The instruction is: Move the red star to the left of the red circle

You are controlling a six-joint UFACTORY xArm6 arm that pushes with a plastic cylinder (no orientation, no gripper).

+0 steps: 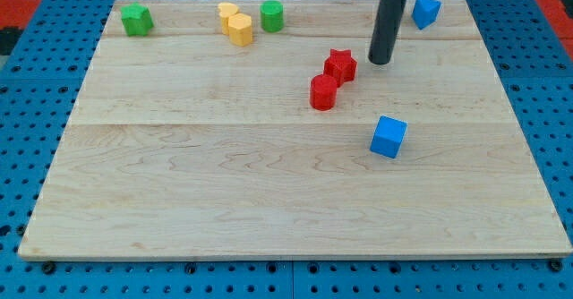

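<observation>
The red star (340, 65) lies on the wooden board just above and to the right of the red circle (323, 93), the two nearly touching. My tip (380, 62) stands on the board a short way to the right of the red star, apart from it. The rod rises from there to the view's top edge.
A blue cube (389, 137) lies below and right of the red blocks. A blue block (425, 12) sits at the top right. A green block (137, 19), two yellow blocks (235, 24) and a green cylinder (272, 16) line the top edge.
</observation>
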